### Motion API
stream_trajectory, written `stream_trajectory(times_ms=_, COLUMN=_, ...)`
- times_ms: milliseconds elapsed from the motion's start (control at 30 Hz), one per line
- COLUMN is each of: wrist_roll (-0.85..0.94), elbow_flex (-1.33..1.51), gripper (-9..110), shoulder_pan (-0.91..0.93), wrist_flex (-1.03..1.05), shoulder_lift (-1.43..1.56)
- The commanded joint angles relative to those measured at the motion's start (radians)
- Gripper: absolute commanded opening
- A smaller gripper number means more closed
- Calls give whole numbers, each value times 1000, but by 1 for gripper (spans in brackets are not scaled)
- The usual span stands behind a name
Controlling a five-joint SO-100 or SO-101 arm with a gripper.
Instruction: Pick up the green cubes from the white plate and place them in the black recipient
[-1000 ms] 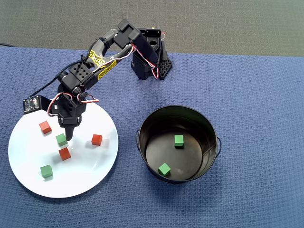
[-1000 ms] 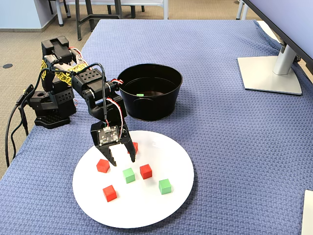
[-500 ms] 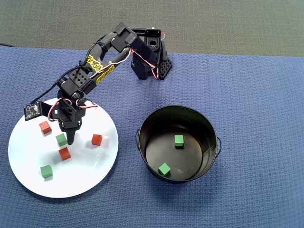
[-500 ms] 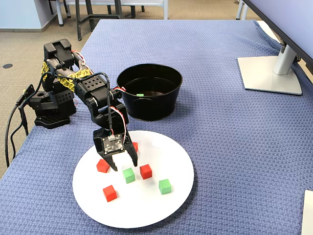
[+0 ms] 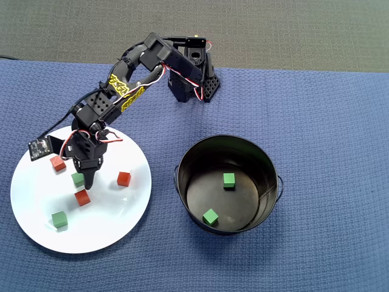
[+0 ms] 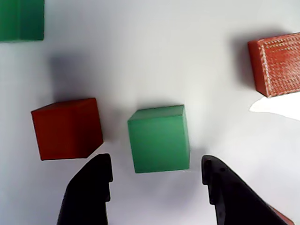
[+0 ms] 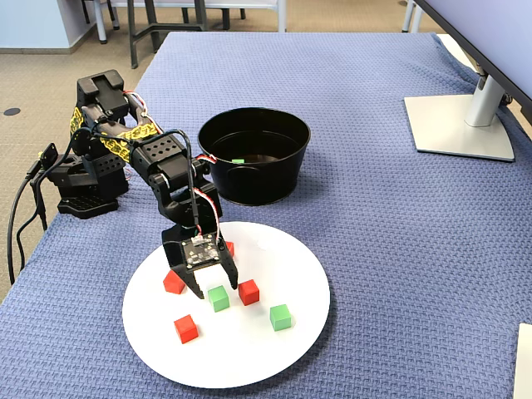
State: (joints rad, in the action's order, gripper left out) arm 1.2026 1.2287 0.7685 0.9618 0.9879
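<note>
Two green cubes lying in black bucket (image 5: 267, 159), two waiting on white plate (image 5: 115, 228). Gripper (image 6: 157, 171) hanging open, holding nothing. Target green cube (image 6: 159, 138) sitting at 12 o'clock, just past fingertips, centred between jaws. Red cube (image 6: 66, 128) crowding at 10 o'clock.

green cubes on plate: two; one (image 5: 78, 179) near the middle, just beside a red cube, one (image 5: 59, 219) nearer the rim
green cubes in recipient: two (image 5: 228, 179) (image 5: 210, 216), apart on the shiny bottom
white plate (image 5: 121, 225): flat, round, left of the recipient in the overhead view
black recipient (image 5: 267, 170): upright, open, glossy
</note>
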Motion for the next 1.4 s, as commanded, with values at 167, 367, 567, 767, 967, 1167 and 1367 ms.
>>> stream_trajectory(times_ms=167, wrist_roll=109, elbow_flex=-64, gripper=17, shoulder_pan=14, wrist_flex=-74, shoulder_lift=-5)
stream_trajectory(times_ms=367, wrist_roll=115, elbow_flex=-57, gripper=16, shoulder_pan=15, wrist_flex=-107, shoulder_lift=-5)
stream_trajectory(times_ms=567, wrist_roll=115, elbow_flex=-51, gripper=12, shoulder_pan=15, wrist_flex=-115, shoulder_lift=-5)
stream_trajectory(times_ms=767, wrist_roll=120, elbow_flex=-48, gripper=4, shoulder_pan=15, wrist_flex=-117, shoulder_lift=-5)
stream_trajectory(times_ms=967, wrist_roll=120, elbow_flex=-43, gripper=0, shoulder_pan=15, wrist_flex=-117, shoulder_lift=0)
stream_trajectory(times_ms=1167, wrist_roll=84, elbow_flex=28, gripper=0, shoulder_pan=18, wrist_flex=-103, shoulder_lift=137)
stream_trajectory(times_ms=1367, wrist_roll=44, elbow_flex=75, gripper=0, shoulder_pan=-34, wrist_flex=15, shoulder_lift=399)
